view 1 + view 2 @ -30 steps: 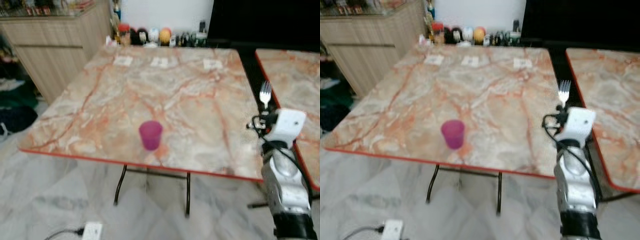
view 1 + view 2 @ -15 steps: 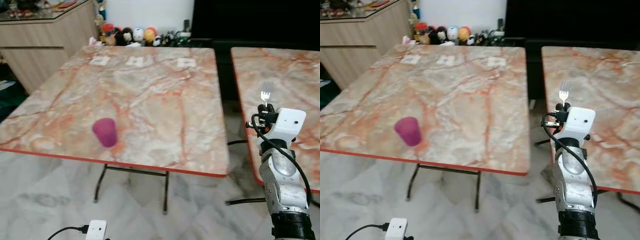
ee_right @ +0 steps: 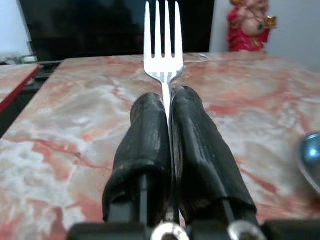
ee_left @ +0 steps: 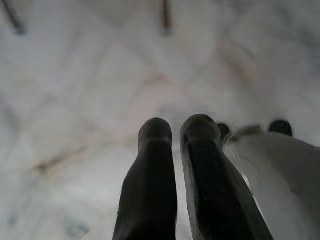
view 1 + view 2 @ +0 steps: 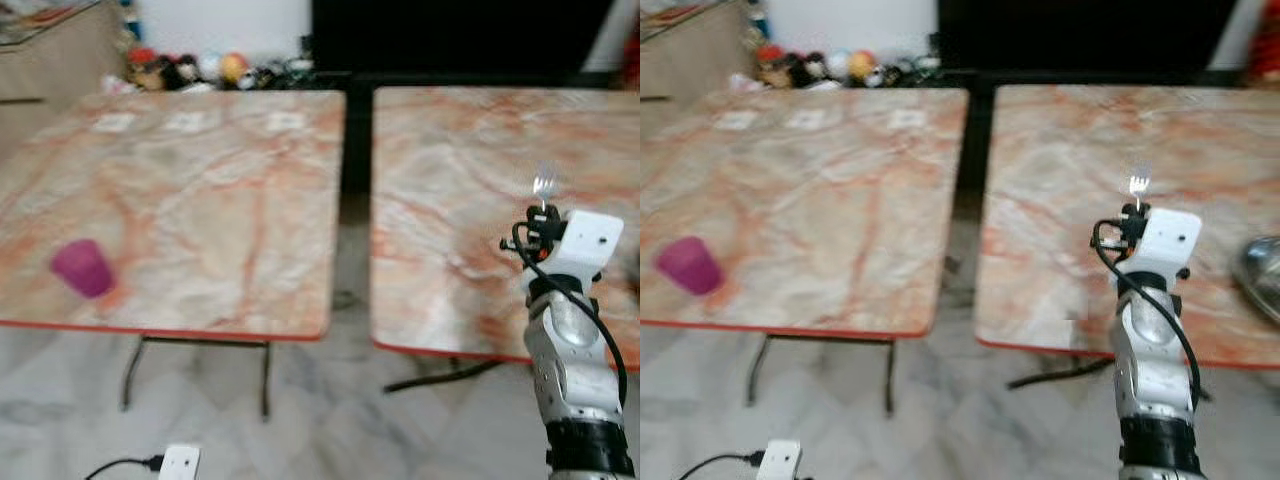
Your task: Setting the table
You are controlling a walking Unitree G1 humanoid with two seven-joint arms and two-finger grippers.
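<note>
I have the right bench (image 5: pixel 1060 200) just ahead of and below my right end effector (image 3: pixel 167 105), which is clamped on the fork (image 3: pixel 162 35), tines up along the fingers, while the left end effector (image 4: pixel 177 135), fingers together, hangs over the floor.

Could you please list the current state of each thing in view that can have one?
Silver metal fork: gripped, tines up.
Right pincer: shut on the fork's handle, raised before the right marble table.
Left pincer: shut, empty, hanging above the floor.
Purple plastic cup: standing on the left marble table.
Shiny metal bowl: resting on the right table's edge.
</note>
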